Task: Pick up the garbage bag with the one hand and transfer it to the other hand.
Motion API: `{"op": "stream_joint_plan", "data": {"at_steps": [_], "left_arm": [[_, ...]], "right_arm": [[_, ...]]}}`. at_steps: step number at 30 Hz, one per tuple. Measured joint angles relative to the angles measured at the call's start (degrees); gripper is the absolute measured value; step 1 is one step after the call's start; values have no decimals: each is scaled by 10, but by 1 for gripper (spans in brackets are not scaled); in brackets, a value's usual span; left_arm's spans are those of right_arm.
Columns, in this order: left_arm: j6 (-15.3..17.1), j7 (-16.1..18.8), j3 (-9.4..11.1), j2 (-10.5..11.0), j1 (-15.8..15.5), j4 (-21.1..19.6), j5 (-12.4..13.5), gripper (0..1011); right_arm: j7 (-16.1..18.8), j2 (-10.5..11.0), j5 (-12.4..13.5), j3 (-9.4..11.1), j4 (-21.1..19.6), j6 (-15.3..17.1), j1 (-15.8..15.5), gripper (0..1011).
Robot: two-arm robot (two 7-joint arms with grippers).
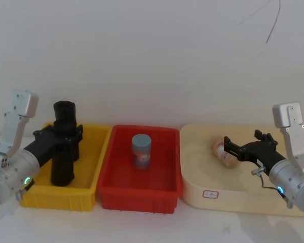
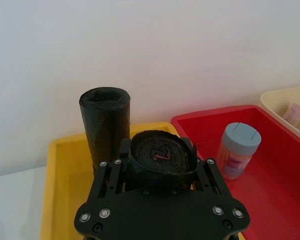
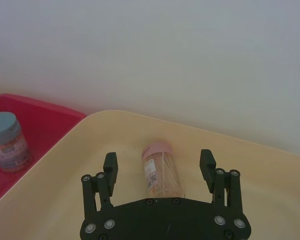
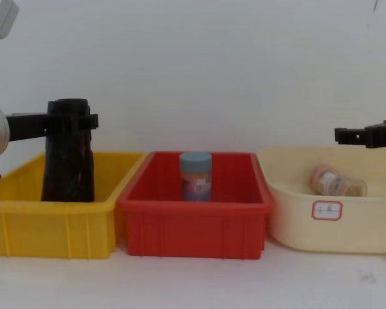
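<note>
Left gripper (image 2: 159,150) clamped around the garbage bag (image 2: 162,159) in the yellow bin (image 4: 51,225); right gripper (image 3: 158,159) spread above cream tub (image 4: 296,219)

**Garbage bag gripped on the left, right gripper open and well apart**

The garbage bag (image 1: 62,167) is a tall matte-black roll, and the left wrist view shows its spiral-wound end facing up. It stands about upright in the yellow bin (image 1: 55,200) and rises well above the rim. The left gripper (image 1: 61,132), on the teal-ringed arm, has its fingers closed around the roll's upper part. The right gripper (image 1: 241,136), on the blue-ringed arm, hangs over the cream tray (image 1: 233,200) with its fingers spread and empty.
</note>
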Motion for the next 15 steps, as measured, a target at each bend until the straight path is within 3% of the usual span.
{"op": "stream_joint_plan", "data": {"at_steps": [15], "left_arm": [[0, 0, 1, 0, 0, 0, 0, 564]], "right_arm": [[0, 0, 0, 0, 0, 0, 0, 1001]]}}
